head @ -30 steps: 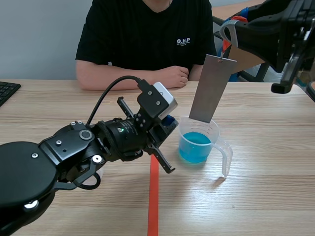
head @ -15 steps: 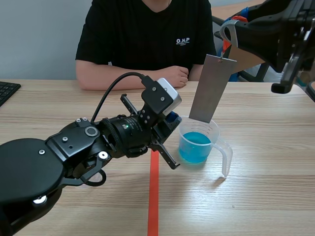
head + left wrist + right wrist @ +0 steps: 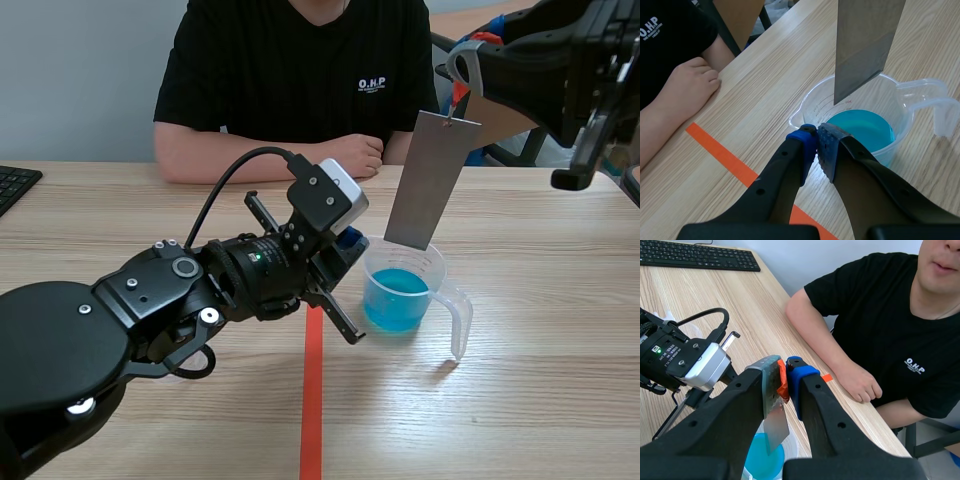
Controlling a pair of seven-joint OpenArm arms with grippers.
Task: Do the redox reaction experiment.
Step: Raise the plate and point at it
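Pale wooden desk (image 3: 560, 400) carries a clear plastic measuring cup (image 3: 437, 262) with blue liquid (image 3: 398, 300) in its bottom, its handle turned away from the left arm. Left tool (image 3: 815, 137) sits at the cup's near rim, its pads closed tight with nothing between them. Right tool (image 3: 785, 367), raised high, is clamped on an orange tab (image 3: 782, 380) from which a grey metal sheet (image 3: 432, 180) hangs slightly tilted. The sheet's lower edge reaches the cup's mouth, clear of the liquid. Across the desk sits a person (image 3: 300, 70) in a black shirt, one hand (image 3: 350, 155) resting on the wood.
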